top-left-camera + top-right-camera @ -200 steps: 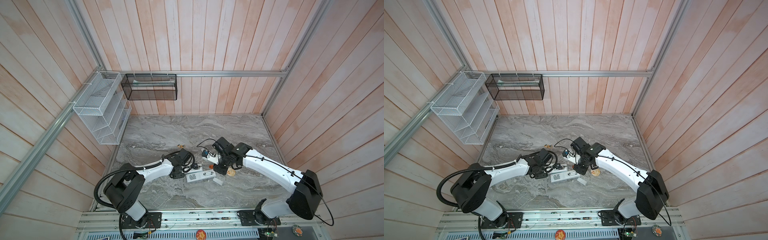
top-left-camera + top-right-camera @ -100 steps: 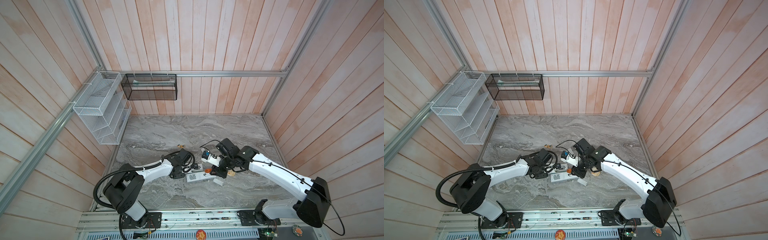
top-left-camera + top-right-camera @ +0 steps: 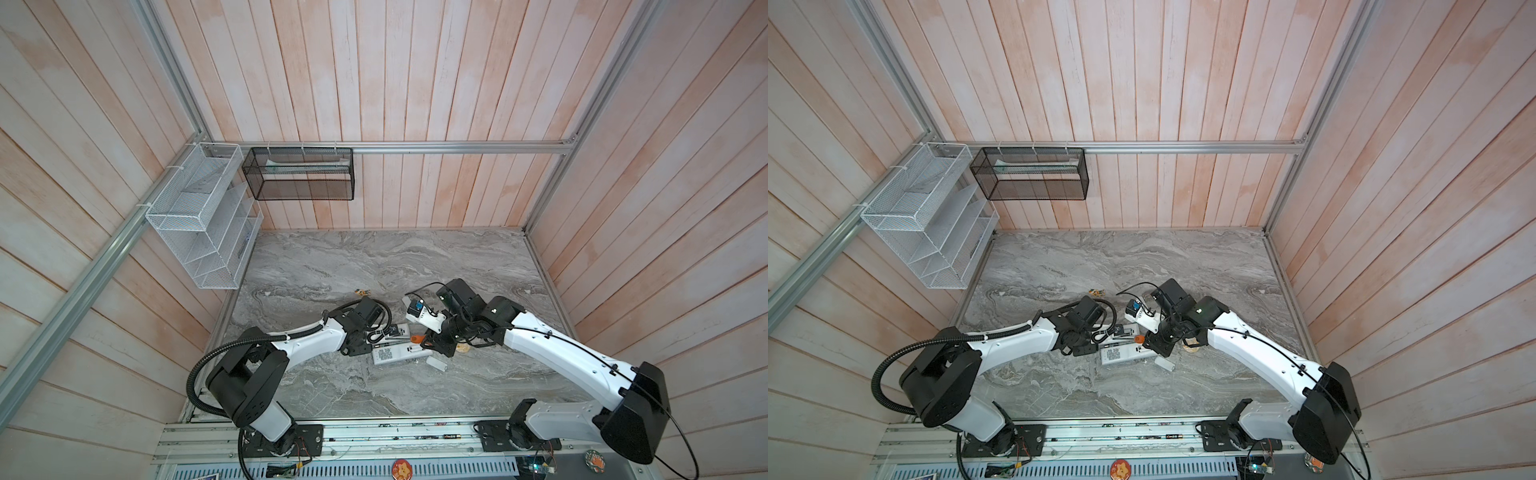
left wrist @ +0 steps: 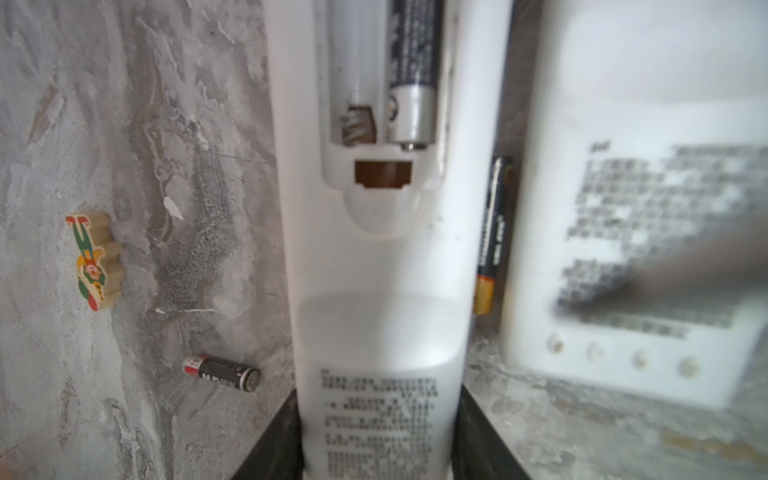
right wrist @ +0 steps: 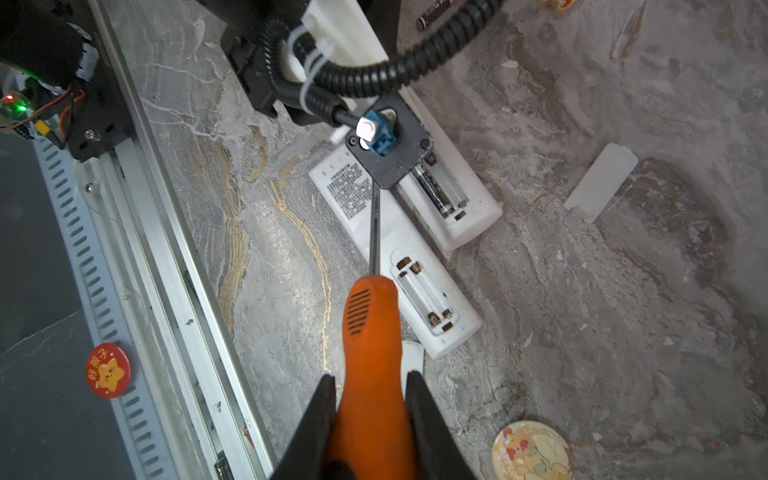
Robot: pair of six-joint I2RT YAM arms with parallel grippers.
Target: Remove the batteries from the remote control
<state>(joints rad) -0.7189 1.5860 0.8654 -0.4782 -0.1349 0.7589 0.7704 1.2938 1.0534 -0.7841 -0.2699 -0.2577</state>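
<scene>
My left gripper [image 4: 378, 399] is shut on a white remote control [image 4: 374, 257], which lies back-up with its compartment uncovered. One battery [image 4: 411, 83] sits in one slot; the slot beside it is empty. A second white remote [image 5: 415, 291] lies alongside with both slots empty. One loose battery [image 4: 494, 232] rests between the two remotes and another [image 4: 222, 372] lies on the table. My right gripper [image 5: 370, 376] is shut on an orange-handled screwdriver [image 5: 372, 332], whose shaft reaches over the second remote. In both top views the two grippers [image 3: 374, 336] [image 3: 432, 343] meet at the remotes.
A white battery cover [image 5: 600, 183] lies loose on the marble table [image 3: 374, 257]. Another cover [image 5: 413, 357] shows under the screwdriver handle. A round badge [image 5: 530, 451] and a small wooden toy piece [image 4: 97, 259] lie nearby. The aluminium front rail [image 5: 137, 232] runs close by.
My right arm has turned a little with the screwdriver, over the second remote. The left arm and its remote have stayed put.
</scene>
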